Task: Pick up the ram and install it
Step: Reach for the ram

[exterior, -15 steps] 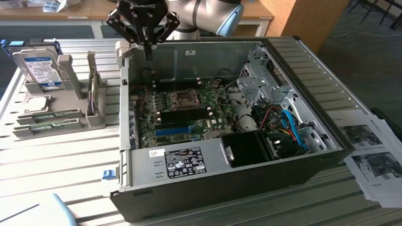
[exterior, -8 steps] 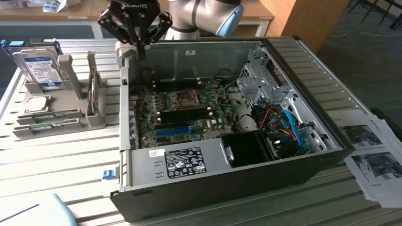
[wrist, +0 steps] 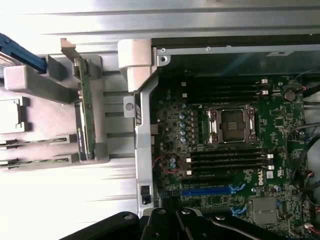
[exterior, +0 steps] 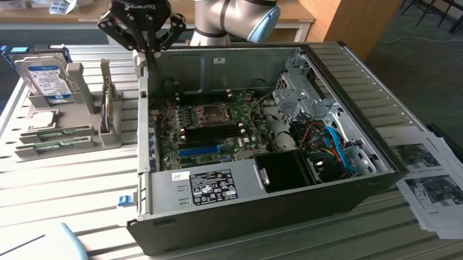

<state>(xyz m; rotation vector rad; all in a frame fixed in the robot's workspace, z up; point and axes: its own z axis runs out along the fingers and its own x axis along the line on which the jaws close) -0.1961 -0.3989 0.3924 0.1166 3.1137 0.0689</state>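
The open computer case (exterior: 253,216) lies on the surface (exterior: 65,189), with the motherboard (exterior: 242,142) flat on its floor and the CPU socket (exterior: 212,112) toward the board's far side. The drive cage (exterior: 300,86) sits in the case's far right corner. A rack (exterior: 110,142) stands just beside the case, at the exterior view's left. It holds a hard drive (exterior: 45,76) upright at its far end, the ram (exterior: 56,133) in a near slot, a second stick (exterior: 58,145) just nearer, and a card (exterior: 107,108) on edge on the case side. Papers (exterior: 426,173) lie right of the case. The end effector (exterior: 148,54) hangs over the case's far left corner.
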